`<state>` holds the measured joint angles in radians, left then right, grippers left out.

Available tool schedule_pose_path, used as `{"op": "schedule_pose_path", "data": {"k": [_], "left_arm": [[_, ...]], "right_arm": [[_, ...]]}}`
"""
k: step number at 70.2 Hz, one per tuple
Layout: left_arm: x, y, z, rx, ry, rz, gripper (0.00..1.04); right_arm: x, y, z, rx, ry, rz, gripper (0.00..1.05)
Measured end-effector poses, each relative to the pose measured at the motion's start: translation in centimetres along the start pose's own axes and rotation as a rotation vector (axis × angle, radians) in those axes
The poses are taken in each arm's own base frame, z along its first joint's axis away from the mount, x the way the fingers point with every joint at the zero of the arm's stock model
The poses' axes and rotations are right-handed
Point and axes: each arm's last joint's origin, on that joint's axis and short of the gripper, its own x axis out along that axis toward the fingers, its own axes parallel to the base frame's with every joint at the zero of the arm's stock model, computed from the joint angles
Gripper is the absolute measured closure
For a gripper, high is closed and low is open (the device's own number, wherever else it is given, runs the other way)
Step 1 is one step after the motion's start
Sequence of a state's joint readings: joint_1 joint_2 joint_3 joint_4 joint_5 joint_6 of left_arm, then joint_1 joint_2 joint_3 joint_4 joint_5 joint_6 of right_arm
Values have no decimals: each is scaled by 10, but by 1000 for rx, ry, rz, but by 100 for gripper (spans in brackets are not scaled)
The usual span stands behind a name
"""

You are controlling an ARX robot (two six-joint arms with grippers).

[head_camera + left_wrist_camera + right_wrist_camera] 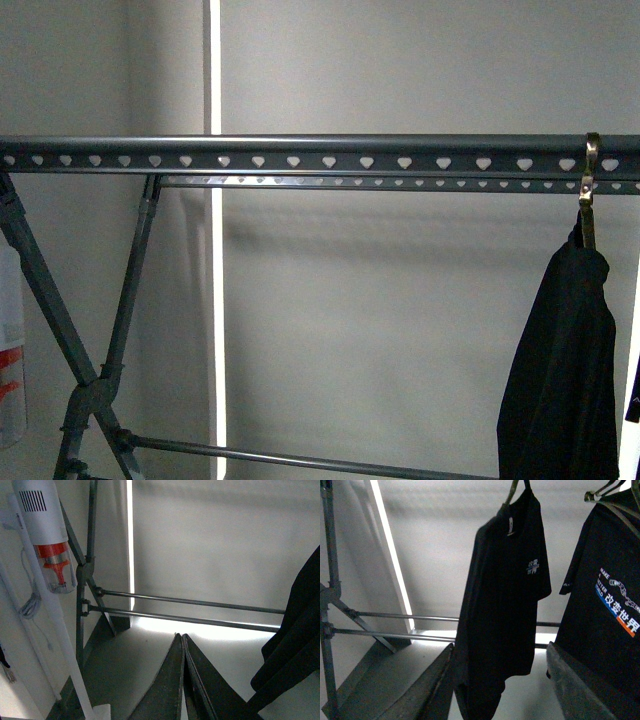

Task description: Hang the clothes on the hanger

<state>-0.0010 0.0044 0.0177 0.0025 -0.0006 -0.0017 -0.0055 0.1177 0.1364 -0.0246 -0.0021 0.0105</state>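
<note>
Black cotton, the T-shirt point(560, 370) hangs lengthwise from a brass hook point(589, 185) at the far right of the rack's heart-punched top rail point(300, 158), which runs left to right ahead of me. My right hand point(500, 680) is spread wide and empty, the shirt point(505, 610) just beyond its fingers; a second printed shirt point(615, 605) hangs further right. My left hand point(182, 680) is pressed closed on nothing, so the right arm is nearer.

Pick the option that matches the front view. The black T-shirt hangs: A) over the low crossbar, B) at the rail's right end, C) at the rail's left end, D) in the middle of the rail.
B: the black T-shirt hangs from a hook at the right end of the rack's top rail.
</note>
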Motion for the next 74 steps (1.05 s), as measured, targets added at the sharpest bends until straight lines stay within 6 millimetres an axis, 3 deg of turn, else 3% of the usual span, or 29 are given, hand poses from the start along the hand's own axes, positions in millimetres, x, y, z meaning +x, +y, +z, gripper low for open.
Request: {"op": "schedule_pose_path", "data": {"k": [17,40,46,70,74], "left_arm": [[0,0,0,0,0,0,101],[0,0,0,0,0,0,101],[0,0,0,0,0,0,101],[0,0,0,0,0,0,101],[0,0,0,0,0,0,89]], "right_arm": [[-1,0,-13,-10,-2,2,103],[-1,0,-23,-9,-3,2,102],[-1,0,-33,-9,-3,1,102],[-1,0,-34,-9,-4,1,102],[-1,0,-34,-10,-4,1,97]]}}
